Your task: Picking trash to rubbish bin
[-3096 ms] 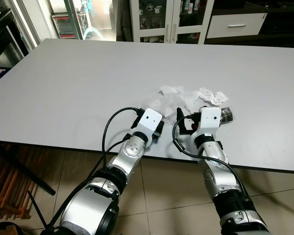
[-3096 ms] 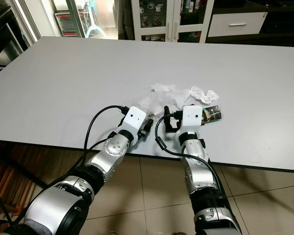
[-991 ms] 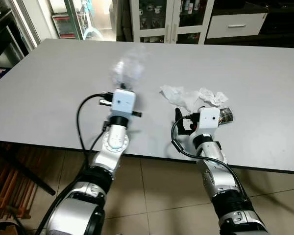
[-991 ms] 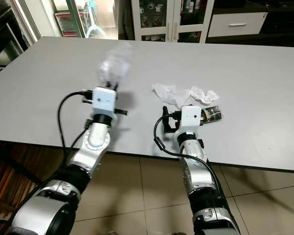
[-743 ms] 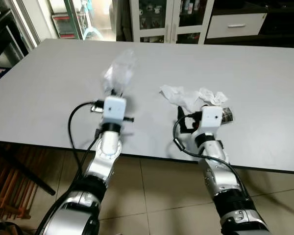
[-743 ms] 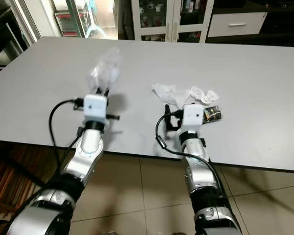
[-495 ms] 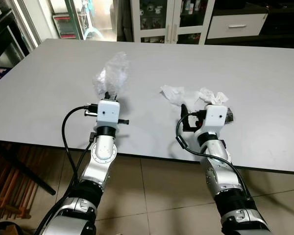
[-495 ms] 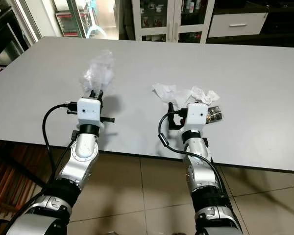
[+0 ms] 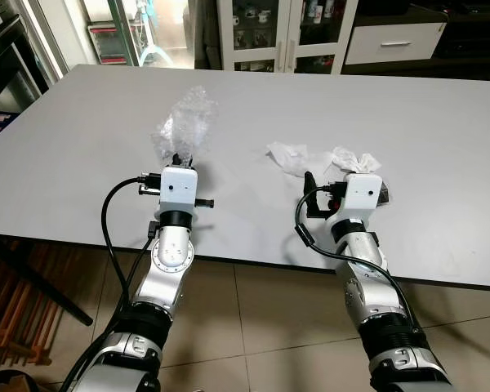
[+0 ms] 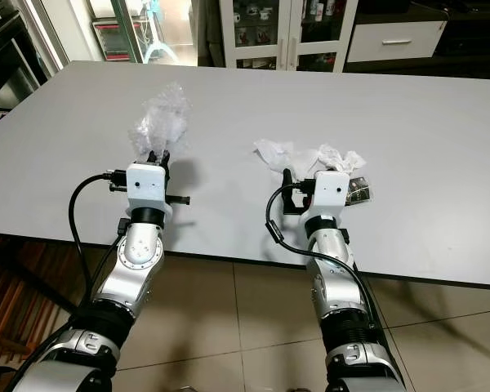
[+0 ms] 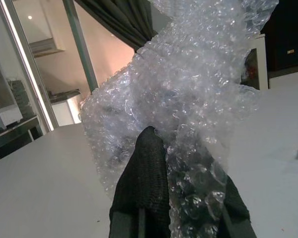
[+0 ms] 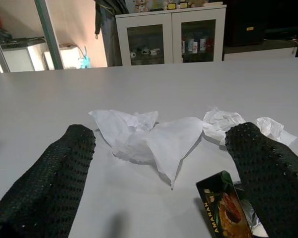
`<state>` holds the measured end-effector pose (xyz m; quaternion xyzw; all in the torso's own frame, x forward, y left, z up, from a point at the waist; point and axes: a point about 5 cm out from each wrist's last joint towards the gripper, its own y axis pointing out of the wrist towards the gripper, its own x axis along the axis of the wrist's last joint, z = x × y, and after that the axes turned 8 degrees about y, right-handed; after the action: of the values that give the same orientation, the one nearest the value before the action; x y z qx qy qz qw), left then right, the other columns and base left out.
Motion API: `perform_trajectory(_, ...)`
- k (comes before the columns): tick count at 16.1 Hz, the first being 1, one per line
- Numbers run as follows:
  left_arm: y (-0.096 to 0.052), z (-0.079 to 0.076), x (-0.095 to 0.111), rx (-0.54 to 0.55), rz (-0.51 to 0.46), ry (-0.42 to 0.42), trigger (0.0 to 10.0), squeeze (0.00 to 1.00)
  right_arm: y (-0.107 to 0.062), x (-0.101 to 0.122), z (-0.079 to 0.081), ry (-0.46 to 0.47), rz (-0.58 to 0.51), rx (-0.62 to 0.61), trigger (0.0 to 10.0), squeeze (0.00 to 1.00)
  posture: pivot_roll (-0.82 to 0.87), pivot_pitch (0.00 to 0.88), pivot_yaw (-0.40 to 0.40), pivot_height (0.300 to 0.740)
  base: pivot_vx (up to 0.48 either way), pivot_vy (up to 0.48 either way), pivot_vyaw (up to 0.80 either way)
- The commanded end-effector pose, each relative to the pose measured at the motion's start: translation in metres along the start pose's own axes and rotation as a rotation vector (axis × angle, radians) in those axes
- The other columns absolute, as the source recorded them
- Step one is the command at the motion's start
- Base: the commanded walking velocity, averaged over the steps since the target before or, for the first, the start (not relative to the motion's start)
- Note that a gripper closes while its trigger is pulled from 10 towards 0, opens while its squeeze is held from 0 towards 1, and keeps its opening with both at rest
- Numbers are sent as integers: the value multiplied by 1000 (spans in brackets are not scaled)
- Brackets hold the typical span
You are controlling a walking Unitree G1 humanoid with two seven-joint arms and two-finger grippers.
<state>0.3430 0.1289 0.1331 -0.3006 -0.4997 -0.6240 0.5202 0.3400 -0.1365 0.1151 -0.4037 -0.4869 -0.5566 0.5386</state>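
Clear bubble wrap [image 9: 184, 125] crumpled in left gripper [image 9: 180, 159].

Clear bubble wrap [image 9: 185, 122]; white tissue [image 12: 149, 136]; grey table [image 9: 82, 147]

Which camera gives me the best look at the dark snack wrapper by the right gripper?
The right wrist view: the snack wrapper lies close, its print readable, before the open right gripper. In the eye views the wrist housing hides most of it.

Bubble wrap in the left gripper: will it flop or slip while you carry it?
The bubble wrap stands bunched above the left gripper, so it is probably very light. Likely squashy, and its slick film could slip, though the fingers are shut on it.
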Motion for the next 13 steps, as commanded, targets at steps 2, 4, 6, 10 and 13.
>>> perform_trajectory(2, -1, 0, 0, -4, 5, -1, 10000, 0, 2, 3, 3, -13, -8, 13, 10000, 0, -79, 36, 54, 740, 0, 0, 0)
perform_trajectory(4, -2, 0, 0, -7, 8, 0, 10000, 0, 2, 3, 3, -9, -10, 10, 10000, 0, -79, 36, 55, 740, 0, 0, 0)
perform_trajectory(6, -2, 0, 0, -10, 10, 1, 10000, 0, 2, 3, 2, -5, -8, 5, 10000, 0, -79, 36, 55, 740, 0, 0, 0)
perform_trajectory(10, -2, 0, 0, -10, 10, -1, 10000, 0, 2, 2, 3, -1, -5, 6, 10000, 0, -78, 34, 57, 740, 0, 0, 0)
perform_trajectory(13, -3, -2, -1, -19, 17, 4, 10000, 0, 2, 2, 3, 1, -3, 11, 10000, 0, -79, 29, 56, 740, 0, 0, 0)
